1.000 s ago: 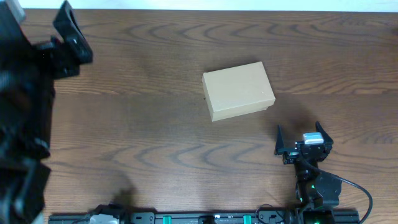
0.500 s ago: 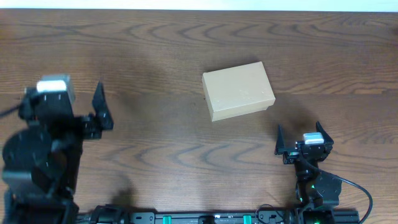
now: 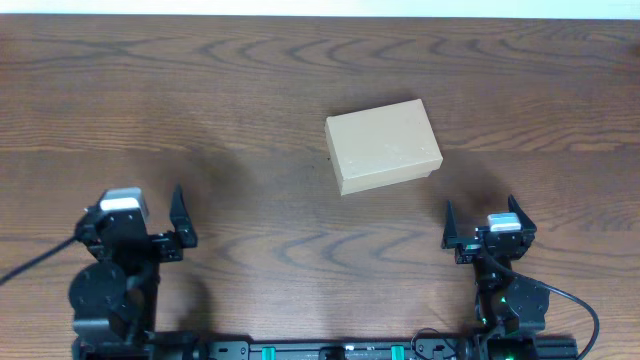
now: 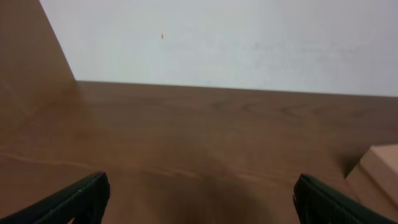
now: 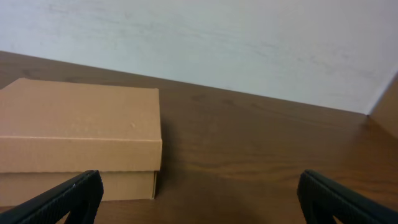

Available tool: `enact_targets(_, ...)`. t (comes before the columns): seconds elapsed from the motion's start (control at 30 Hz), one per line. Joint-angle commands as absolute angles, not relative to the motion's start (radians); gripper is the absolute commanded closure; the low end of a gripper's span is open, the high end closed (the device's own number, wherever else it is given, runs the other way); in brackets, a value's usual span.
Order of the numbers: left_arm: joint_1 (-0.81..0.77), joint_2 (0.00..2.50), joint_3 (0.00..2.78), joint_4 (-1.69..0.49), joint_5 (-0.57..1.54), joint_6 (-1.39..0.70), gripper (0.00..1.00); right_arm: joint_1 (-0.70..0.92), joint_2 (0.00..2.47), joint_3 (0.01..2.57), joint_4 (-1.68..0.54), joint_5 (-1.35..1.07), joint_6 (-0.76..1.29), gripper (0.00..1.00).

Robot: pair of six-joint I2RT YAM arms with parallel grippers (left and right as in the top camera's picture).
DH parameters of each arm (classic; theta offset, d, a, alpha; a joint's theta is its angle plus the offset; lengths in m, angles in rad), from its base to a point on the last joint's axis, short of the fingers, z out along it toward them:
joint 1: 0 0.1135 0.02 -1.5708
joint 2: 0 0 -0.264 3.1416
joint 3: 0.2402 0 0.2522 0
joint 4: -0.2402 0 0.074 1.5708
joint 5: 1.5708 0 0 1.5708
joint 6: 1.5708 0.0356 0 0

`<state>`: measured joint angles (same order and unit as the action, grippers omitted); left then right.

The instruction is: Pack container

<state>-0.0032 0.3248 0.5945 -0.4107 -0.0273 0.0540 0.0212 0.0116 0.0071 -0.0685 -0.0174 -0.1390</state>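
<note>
The container (image 3: 383,145), a closed tan cardboard box, lies a little right of the table's middle, slightly skewed. My right gripper (image 3: 485,218) rests near the front edge, right of and nearer than the box, open with nothing between its fingers. In the right wrist view the container (image 5: 81,134) fills the left half, just ahead of the open gripper (image 5: 202,194). My left gripper (image 3: 138,218) sits at the front left, open and empty. The left wrist view shows the gripper (image 4: 202,194) over bare wood, with only a corner of the container (image 4: 380,167) at the right edge.
The dark wooden table (image 3: 250,80) carries nothing but the box. A pale wall (image 4: 236,43) rises behind its far edge. A black rail (image 3: 330,350) with both arm bases runs along the front edge.
My left arm has come down from high above the left side of the table, gripper still open. The right arm and the box have not moved.
</note>
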Motion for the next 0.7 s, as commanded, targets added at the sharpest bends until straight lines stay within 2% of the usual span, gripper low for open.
enact_targets(0.0,0.002,0.244,0.49,-0.38,-0.007,0.064,0.05,0.023,0.005,0.006,-0.075,-0.008,-0.128,0.01)
enact_targets(0.67,0.065,0.003,0.173,-0.392,-0.006,-0.009,0.05,0.023,0.005,0.006,-0.075,-0.008,-0.128,0.01)
